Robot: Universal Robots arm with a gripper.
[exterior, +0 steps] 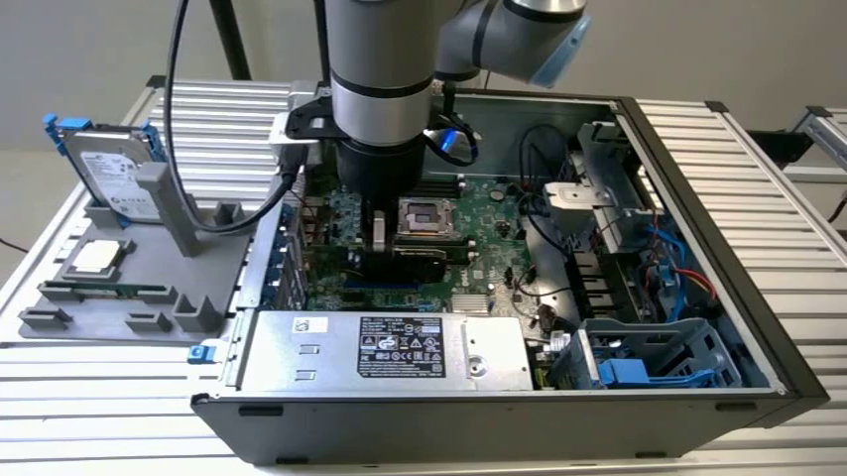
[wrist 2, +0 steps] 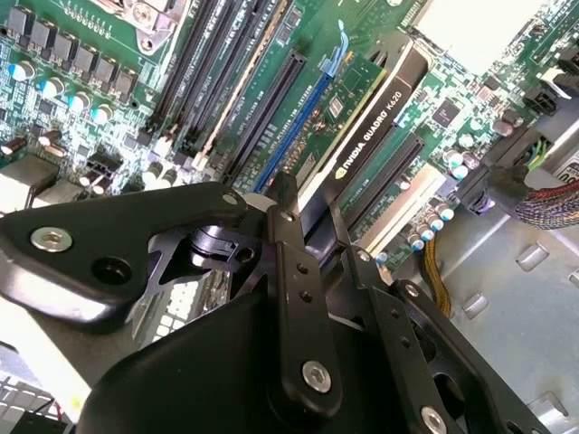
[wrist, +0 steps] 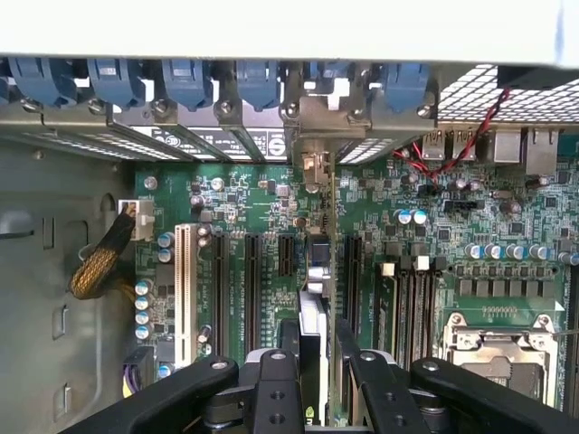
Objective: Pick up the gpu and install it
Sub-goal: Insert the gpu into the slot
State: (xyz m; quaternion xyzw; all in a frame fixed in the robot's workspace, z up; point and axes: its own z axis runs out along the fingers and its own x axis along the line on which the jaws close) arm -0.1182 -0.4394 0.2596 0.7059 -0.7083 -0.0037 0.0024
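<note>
The gpu is held on its edge, pinched by the gripper, right over the long slots of the green motherboard inside the computer case. So it has been picked up already. It cannot be told whether it is pushed fully into a slot. In the exterior view, the grey tray is seen at nine o'clock from the case.

We note the black metal claw is matt; the green-board gpu has a glossy black plastic shroud; the ribbed aluminium worktop looks satin.
</note>
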